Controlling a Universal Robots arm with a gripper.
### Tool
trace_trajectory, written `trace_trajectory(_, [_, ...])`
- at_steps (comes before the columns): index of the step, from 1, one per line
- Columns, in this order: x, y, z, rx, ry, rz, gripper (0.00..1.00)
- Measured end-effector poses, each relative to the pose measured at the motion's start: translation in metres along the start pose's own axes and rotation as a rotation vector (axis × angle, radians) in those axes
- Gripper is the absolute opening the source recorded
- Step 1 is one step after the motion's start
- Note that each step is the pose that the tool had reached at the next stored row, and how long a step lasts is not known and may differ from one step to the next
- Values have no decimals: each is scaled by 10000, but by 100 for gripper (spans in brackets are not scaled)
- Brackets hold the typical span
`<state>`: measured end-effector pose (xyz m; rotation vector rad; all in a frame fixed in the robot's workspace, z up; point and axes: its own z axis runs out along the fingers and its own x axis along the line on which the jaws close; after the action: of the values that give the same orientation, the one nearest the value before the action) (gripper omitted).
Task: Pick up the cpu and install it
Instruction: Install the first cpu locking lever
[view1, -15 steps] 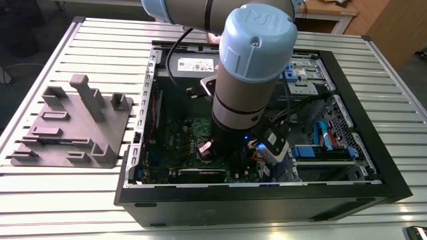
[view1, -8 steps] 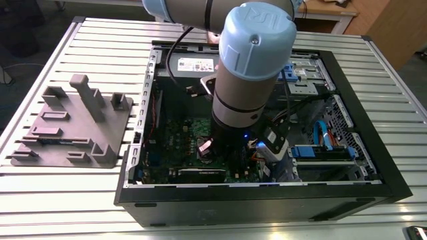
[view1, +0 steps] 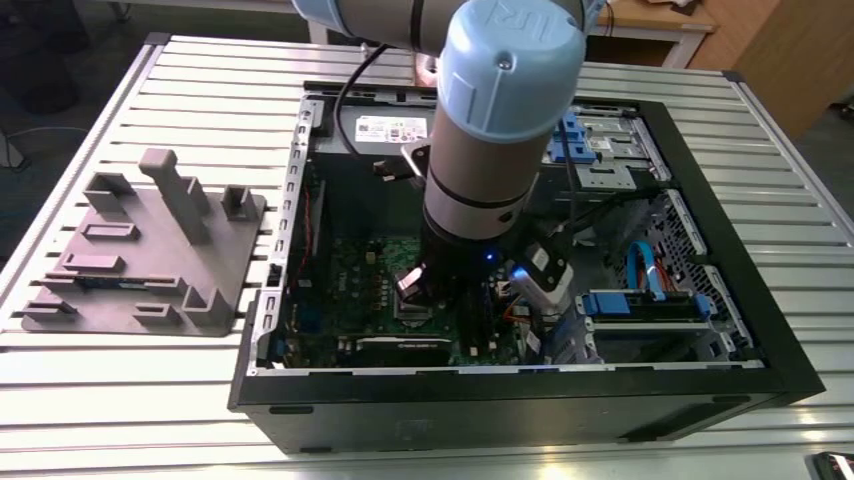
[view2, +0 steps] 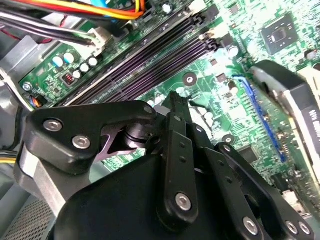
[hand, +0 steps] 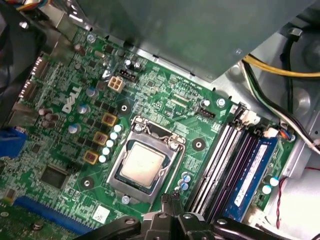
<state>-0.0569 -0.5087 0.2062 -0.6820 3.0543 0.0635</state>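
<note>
The cpu (hand: 143, 165), a small square chip with a silvery top, lies flat inside the metal socket frame (hand: 131, 131) on the green motherboard (hand: 165, 100). My gripper (hand: 171, 199) is shut, its two black fingertips pressed together with nothing between them. It stands just off the socket's corner on the memory-slot side, apart from the chip. In the second wrist view the gripper (view2: 175, 100) hangs over the board near the memory slots (view2: 145, 65). In the exterior view the arm reaches down into the open computer case (view1: 534, 410), with the gripper (view1: 424, 300) low over the board.
Memory slots (hand: 220, 160) and a blue memory stick (hand: 252, 170) run beside the socket. Yellow and black cables (hand: 280, 70) and the case walls crowd in close. A graphics card (view2: 295, 105) lies along the board. A grey parts fixture (view1: 147, 250) sits at the exterior view's left.
</note>
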Motion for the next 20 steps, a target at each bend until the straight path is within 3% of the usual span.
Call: trace_trajectory(20, [-16, 106, 1, 51, 18, 1, 10])
